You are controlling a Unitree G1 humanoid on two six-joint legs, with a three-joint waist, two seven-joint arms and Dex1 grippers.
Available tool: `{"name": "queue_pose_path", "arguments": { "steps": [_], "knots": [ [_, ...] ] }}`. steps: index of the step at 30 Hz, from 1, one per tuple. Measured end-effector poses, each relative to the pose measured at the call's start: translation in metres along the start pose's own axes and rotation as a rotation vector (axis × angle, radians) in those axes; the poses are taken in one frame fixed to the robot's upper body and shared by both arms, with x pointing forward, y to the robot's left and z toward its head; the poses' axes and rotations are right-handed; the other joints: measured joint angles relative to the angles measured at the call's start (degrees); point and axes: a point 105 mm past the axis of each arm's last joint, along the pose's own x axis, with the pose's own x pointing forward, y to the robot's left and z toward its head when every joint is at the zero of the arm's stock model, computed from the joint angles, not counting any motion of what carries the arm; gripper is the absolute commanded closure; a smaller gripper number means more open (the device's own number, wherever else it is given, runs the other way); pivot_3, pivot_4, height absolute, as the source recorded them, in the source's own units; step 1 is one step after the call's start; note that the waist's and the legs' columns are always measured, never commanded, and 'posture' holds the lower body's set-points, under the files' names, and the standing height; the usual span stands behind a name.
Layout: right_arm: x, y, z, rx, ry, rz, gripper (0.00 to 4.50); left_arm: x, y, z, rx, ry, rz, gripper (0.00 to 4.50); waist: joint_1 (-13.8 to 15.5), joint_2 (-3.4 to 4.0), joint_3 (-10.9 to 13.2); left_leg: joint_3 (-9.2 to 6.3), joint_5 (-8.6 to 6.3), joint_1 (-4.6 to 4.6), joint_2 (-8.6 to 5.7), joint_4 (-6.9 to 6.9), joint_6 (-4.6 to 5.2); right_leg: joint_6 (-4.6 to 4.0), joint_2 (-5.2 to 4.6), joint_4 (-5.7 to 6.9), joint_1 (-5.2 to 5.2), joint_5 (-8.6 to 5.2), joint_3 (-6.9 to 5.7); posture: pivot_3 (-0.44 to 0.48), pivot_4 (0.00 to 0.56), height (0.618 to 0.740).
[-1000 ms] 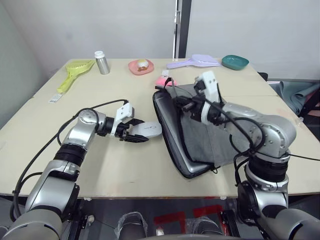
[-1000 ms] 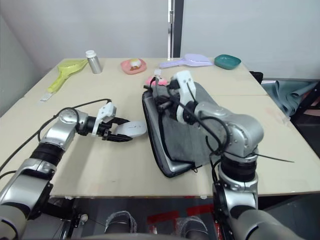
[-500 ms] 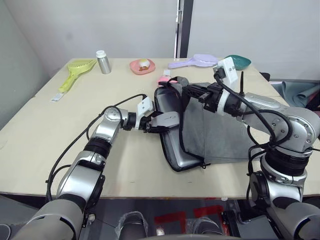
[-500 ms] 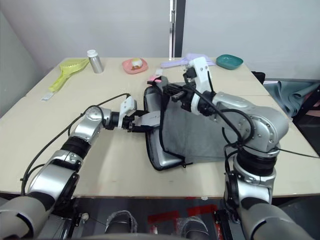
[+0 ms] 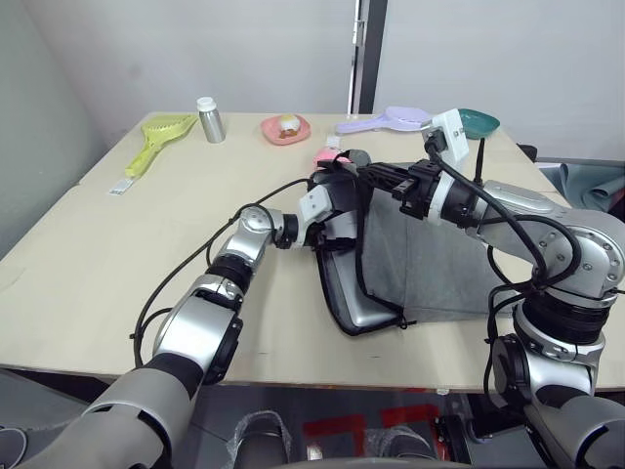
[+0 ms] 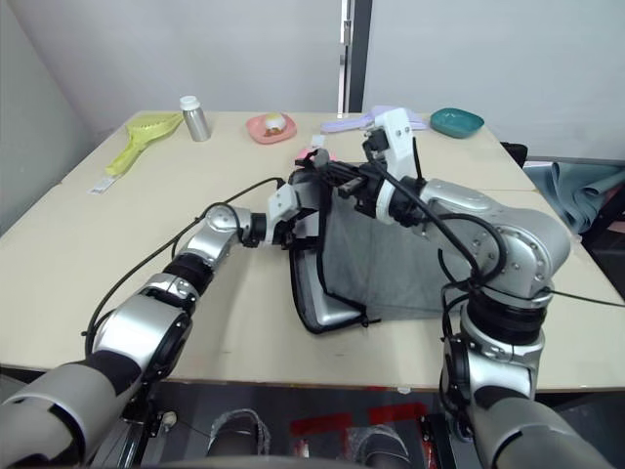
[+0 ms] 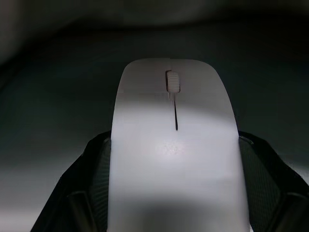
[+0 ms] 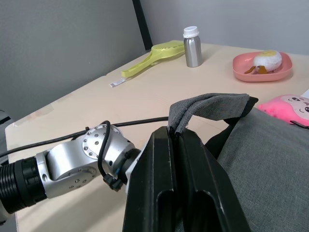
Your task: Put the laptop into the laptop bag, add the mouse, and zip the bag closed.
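Left wrist view: left hand [image 7: 174, 203] clamped on mouse [image 7: 174, 145] inside laptop bag [image 5: 430, 264], right hand [image 8: 181, 140] pinching its flap up; next, release mouse, then zip.

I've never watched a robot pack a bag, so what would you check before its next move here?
1. Mouse gripped by the left tool: ok, it sits between the two black fingers.
2. Laptop bag flap held up by the right tool: ok, shut on the grey fabric edge.
3. Laptop inside the bag: ok, its silver edge shows in the opening.
4. Left tool at the opening: ok.
5. Mouse fully inside: cannot tell.
6. Zip closed: not ok, the bag is open.
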Motion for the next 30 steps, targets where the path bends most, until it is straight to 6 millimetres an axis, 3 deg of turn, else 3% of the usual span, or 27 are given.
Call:
{"name": "queue_pose_path", "arguments": {
  "steps": [11,13,15,17,26,30],
  "knots": [
    [0.0,0.0,-0.002,0.011,0.002,-0.014,4.47,0.022,-0.002,0.005,-0.048,-0.012,0.023,1.65,0.18,0.0,0.0,-0.01,0.0,0.02,-0.01,0.03,0.0,0.01,-0.01,0.02,0.03,0.0,0.01,0.0,0.15,0.74],
    [0.0,0.0,-0.002,0.012,0.0,-0.013,4.5,0.022,-0.001,0.005,-0.064,-0.018,0.026,0.58,0.18,0.0,0.0,-0.01,0.0,0.03,-0.01,0.03,0.01,0.0,-0.01,0.02,0.03,0.0,0.01,0.0,0.15,0.74],
    [0.0,0.0,-0.002,0.013,0.0,-0.018,4.5,0.021,-0.004,-0.001,-0.101,-0.006,0.012,0.01,0.19,0.0,0.0,-0.01,0.0,0.02,-0.01,0.03,0.01,0.0,-0.02,0.01,0.03,0.0,0.01,0.0,0.15,0.74],
    [0.0,0.0,-0.003,0.015,0.001,-0.015,4.5,0.018,-0.005,-0.003,-0.122,-0.014,0.005,0.01,0.2,-0.01,0.01,-0.02,0.0,-0.01,-0.01,0.02,0.01,0.0,-0.01,0.0,0.02,0.0,0.0,0.0,0.15,0.74],
    [-0.005,0.003,-0.004,-0.002,0.005,-0.008,4.5,-0.036,0.009,0.009,-0.183,-0.095,-0.042,0.01,0.17,0.01,0.02,-0.05,-0.01,-0.05,0.0,-0.06,0.0,-0.03,-0.01,-0.08,-0.01,-0.02,-0.04,0.0,0.15,0.74],
    [-0.005,0.006,-0.004,-0.009,0.002,0.003,4.5,-0.06,0.001,0.013,-0.194,-0.105,-0.084,0.01,0.1,0.03,0.03,-0.08,-0.01,-0.13,0.0,-0.08,0.0,-0.04,-0.02,-0.12,-0.04,-0.03,-0.08,0.0,0.15,0.74]
  ]
}}
